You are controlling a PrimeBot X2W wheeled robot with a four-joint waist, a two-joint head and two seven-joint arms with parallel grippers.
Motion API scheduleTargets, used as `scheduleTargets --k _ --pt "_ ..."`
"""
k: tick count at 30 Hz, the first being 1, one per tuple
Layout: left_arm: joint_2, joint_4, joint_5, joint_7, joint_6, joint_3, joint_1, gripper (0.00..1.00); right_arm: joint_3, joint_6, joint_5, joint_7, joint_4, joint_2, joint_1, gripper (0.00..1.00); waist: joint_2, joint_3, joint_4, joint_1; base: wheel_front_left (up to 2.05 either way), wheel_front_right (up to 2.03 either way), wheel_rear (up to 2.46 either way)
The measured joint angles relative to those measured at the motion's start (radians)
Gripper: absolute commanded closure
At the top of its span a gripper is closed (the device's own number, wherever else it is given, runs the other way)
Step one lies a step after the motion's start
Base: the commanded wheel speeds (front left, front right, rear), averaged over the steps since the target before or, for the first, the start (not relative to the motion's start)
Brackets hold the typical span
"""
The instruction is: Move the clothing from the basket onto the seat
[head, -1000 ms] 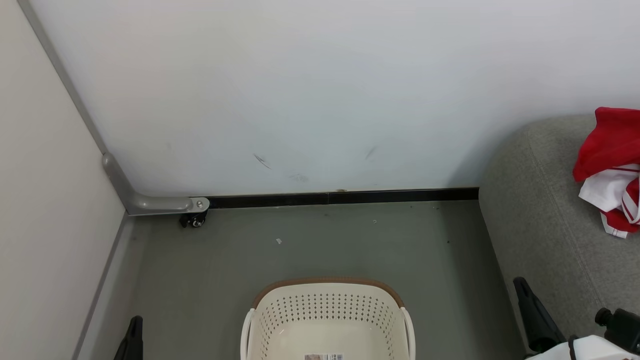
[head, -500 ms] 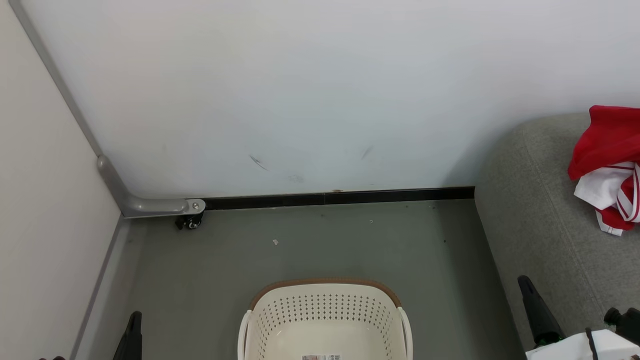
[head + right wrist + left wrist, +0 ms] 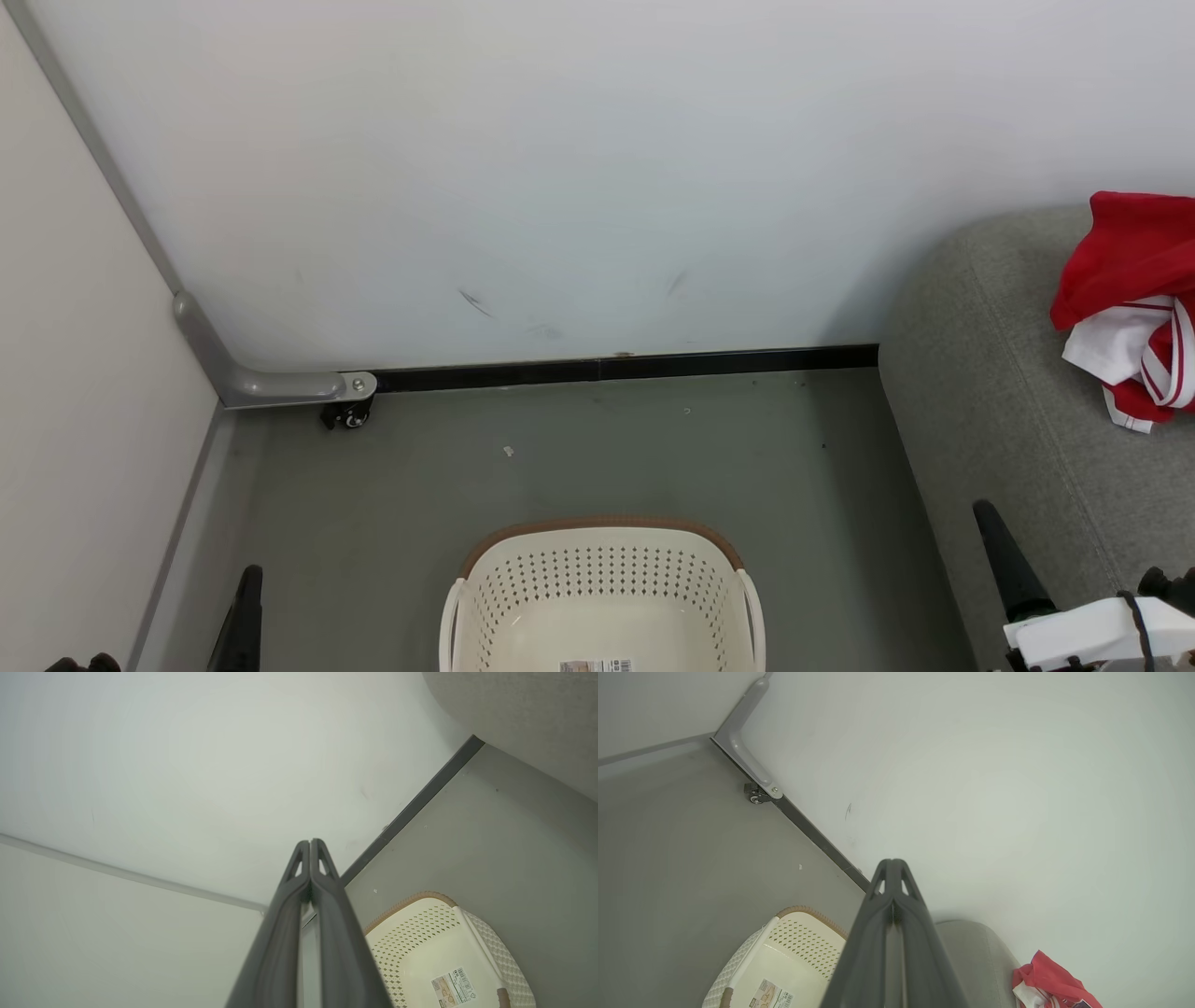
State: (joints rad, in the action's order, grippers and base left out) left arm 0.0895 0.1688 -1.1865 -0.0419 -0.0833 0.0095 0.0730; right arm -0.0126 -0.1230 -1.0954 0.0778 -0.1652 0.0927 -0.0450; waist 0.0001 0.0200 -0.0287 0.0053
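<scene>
We see the cream-white perforated plastic laundry basket [image 3: 602,569] with its brown woven-look rim standing on the smooth grey floor [image 3: 579,457] at the near middle of the scene. Its pale bottom is showing, and a small printed barcode label [image 3: 597,665] is stuck there. To the right of it, with a strip of floor between, we find the large grey woven-fabric upholstered seat [image 3: 1008,411] with rounded edges. The bright red soft fabric clothing [image 3: 1125,271] with white trim lies bunched on top of the seat at its far right, well apart from the basket and cut off by the right edge of the head view. Our left gripper [image 3: 250,574], with two long dark fingers, hangs at the near left above the floor, left of the basket; in its wrist view we see the fingers pressed together with nothing between them. Our right gripper [image 3: 985,518] stands at the near right over the edge of the seat, its dark fingers likewise pressed together on nothing. Beyond the basket we see a plain white wall [image 3: 597,168] with a black skirting strip [image 3: 616,367] along its foot, and at the far left a grey metal bracket [image 3: 271,383] over a small black castor [image 3: 347,416] beside a pale side panel [image 3: 75,420]
</scene>
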Motion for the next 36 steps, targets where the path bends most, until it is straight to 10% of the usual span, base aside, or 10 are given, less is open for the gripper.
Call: scheduleTargets --k 36 --pt "-0.035 0.095 -0.408 0.122 -0.035 0.043 -0.120 1.00 -0.031 0.000 -0.538 -0.106 -0.082 0.002 0.093 1.00 0.0000 -0.022 0.027 -0.0047 0.00 0.00 0.00"
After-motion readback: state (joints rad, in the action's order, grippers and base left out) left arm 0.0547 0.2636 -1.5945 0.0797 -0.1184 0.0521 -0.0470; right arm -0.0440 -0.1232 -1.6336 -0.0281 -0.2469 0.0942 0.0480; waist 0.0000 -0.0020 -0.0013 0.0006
